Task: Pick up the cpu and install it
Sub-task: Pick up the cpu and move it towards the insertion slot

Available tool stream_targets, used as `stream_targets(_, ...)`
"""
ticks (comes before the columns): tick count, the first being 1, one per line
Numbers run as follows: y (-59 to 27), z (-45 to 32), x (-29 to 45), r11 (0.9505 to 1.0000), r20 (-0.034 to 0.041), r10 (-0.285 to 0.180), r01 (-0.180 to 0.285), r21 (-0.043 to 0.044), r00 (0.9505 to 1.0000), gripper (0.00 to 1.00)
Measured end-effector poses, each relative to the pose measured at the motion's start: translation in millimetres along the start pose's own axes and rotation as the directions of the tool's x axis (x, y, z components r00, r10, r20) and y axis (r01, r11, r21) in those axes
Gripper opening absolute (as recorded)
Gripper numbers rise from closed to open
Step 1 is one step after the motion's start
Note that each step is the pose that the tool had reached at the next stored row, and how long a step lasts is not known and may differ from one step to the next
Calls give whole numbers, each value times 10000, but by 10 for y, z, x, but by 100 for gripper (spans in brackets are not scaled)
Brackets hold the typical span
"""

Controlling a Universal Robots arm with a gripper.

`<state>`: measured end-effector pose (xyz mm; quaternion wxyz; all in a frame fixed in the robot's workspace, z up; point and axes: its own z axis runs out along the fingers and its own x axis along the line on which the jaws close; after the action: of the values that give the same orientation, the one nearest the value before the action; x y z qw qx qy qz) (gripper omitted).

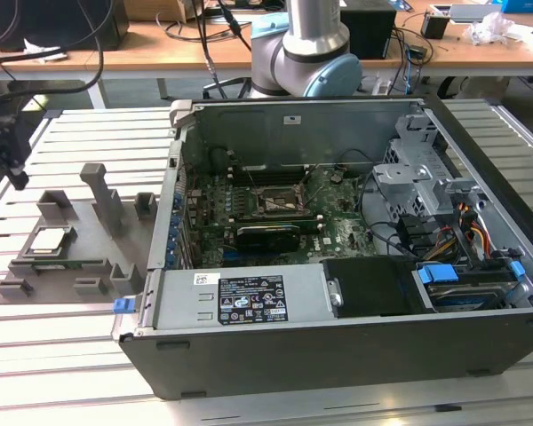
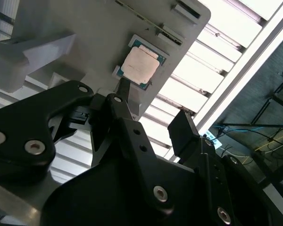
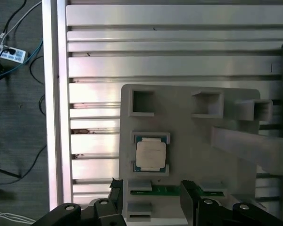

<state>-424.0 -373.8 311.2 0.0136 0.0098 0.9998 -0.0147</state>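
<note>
While the open PC case takes up the centre and right of the exterior view, the work is on that view's left, on the slatted table.

- Arm base: top centre, behind the case.
- Motherboard: flat inside the case.
- Holder tray: grey, on the table just beside the case's left wall, left of centre in the frame.
- Gripper: hangs above the tray. Fingers are partly open, with nothing between them and no contact with the tray. The dark shape at the exterior view's far left edge is probably the gripper head, but it's cut off there, so I can't be sure.
- Socket: mid-board, near frame centre. It looks empty.
- cpu: lies flat, silver top up, seated in its pocket on the tray, well apart from the socket. In the first wrist view the cpu lines up with the gap between the fingers.

Step in hand, as I read it: approach for the pick. Nothing is grasped and nothing is installed.

The pick calls for a straight descent with the fingers straddling two opposite cpu edges. The part is thin and the pocket walls sit close to its rim. Any skew risks catching the pocket lip or tipping the cpu.
</note>
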Motion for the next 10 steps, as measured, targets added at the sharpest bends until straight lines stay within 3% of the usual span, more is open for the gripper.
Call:
stream_targets(2, 1, 18, 1, 10000, -1, 1, -1, 0, 10000, 60)
stream_targets(6, 5, 146, 4, 10000, 0, 2, -2, 0, 10000, 60)
stream_targets(10, 6, 188, 5, 10000, -1, 1, -1, 0, 10000, 60)
